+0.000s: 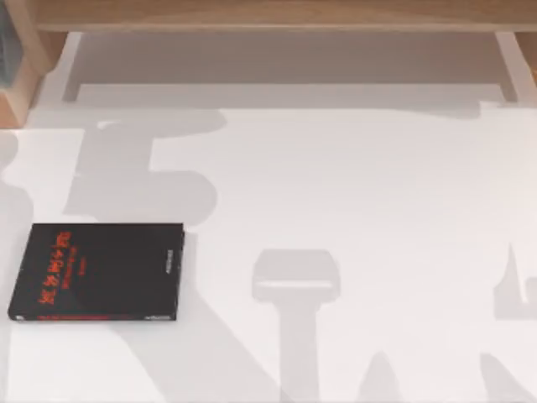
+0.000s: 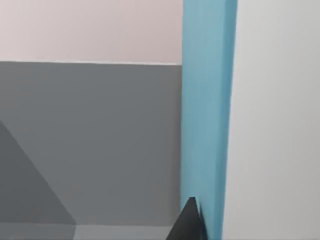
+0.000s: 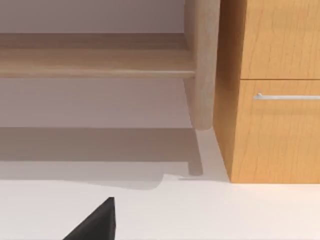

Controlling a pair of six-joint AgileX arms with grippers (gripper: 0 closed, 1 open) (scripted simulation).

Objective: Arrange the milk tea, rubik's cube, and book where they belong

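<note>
A light blue upright edge of a furnishing shows in the left wrist view, in front of a grey panel. My left gripper [image 2: 200, 222] is shut near its lower end, with one dark fingertip [image 2: 188, 222] in front of it. In the right wrist view a dark fingertip [image 3: 97, 222] of my open right gripper hovers over the white table, facing the wooden shelf [image 3: 95, 62]. The milk tea and the rubik's cube are out of view.
A black book with red characters [image 1: 99, 270] lies flat at the table's left. A wooden shelf [image 1: 277, 15] runs along the back edge. A wooden drawer cabinet [image 3: 272, 90] with a metal handle stands at the right. Arm shadows fall across the table.
</note>
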